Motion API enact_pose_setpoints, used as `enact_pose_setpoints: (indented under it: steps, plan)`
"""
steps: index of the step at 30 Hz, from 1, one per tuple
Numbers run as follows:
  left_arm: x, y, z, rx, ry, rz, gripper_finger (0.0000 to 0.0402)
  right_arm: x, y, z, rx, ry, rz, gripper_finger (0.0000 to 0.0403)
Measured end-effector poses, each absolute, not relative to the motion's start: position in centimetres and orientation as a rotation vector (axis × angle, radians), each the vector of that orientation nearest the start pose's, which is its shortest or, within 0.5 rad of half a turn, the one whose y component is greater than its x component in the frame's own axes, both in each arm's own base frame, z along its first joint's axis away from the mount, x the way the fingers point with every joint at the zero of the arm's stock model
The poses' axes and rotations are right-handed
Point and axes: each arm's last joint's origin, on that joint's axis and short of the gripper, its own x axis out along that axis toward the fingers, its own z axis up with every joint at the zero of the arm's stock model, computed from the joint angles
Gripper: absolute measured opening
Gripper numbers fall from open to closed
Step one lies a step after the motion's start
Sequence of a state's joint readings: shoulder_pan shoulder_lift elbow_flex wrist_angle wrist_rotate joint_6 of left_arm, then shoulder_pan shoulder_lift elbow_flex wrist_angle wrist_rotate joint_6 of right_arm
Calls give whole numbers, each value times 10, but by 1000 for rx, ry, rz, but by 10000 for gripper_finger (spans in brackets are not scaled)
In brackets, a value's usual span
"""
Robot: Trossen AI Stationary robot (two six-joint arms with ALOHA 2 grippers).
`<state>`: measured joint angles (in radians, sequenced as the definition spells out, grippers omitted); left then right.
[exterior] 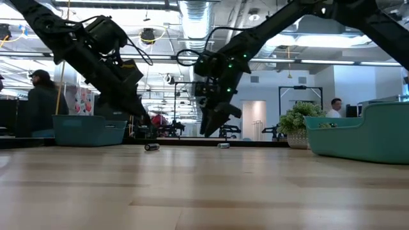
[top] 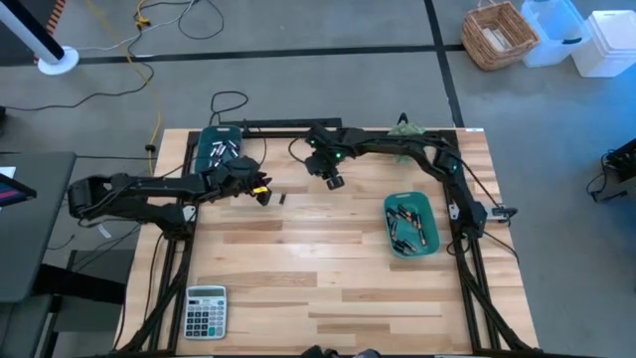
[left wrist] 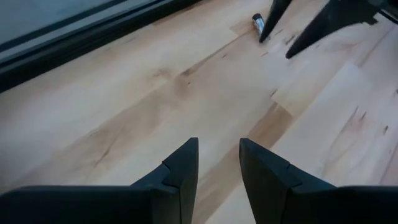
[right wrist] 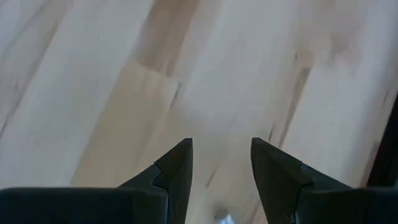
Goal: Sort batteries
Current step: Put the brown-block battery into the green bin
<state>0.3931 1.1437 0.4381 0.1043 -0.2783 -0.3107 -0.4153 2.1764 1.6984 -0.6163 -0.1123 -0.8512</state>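
Observation:
Two small batteries lie on their sides on the wooden table: one [top: 281,198] [exterior: 151,146] just right of my left gripper [top: 263,195], the other [exterior: 223,145] [left wrist: 256,23] beside the fingertips of my right gripper [top: 334,182] [exterior: 208,131]. My left gripper [left wrist: 219,155] is open above bare wood with nothing between its fingers. My right gripper [right wrist: 221,155] is open too and points steeply down over the table's far middle. A silver speck [right wrist: 225,218] shows low between its fingers. Both grippers hang clear of the table.
A dark teal bin [top: 221,149] with batteries stands at the far left, and a teal bin [top: 410,224] with several batteries at the right. A grey calculator [top: 206,310] lies at the near left corner. Bare wood [top: 318,268] spreads across the middle and near side.

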Motion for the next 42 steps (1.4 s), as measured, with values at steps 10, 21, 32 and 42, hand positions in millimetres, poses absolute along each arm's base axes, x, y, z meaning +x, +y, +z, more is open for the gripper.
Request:
enact_pose_setpoints:
  steps: [10, 21, 32, 42]
  plan:
    - [186, 85, 194, -322, 434, 723, 112, 460, -146, 192, -609, 929, 301, 177]
    - [154, 71, 222, -288, 357, 779, 112, 491, -128, 180, -591, 828, 377, 177]
    - [133, 61, 233, -272, 311, 822, 112, 525, -116, 154, -618, 850, 477, 177]
    - [133, 60, 233, -268, 313, 818, 112, 530, -120, 146, -565, 901, 466, 177]
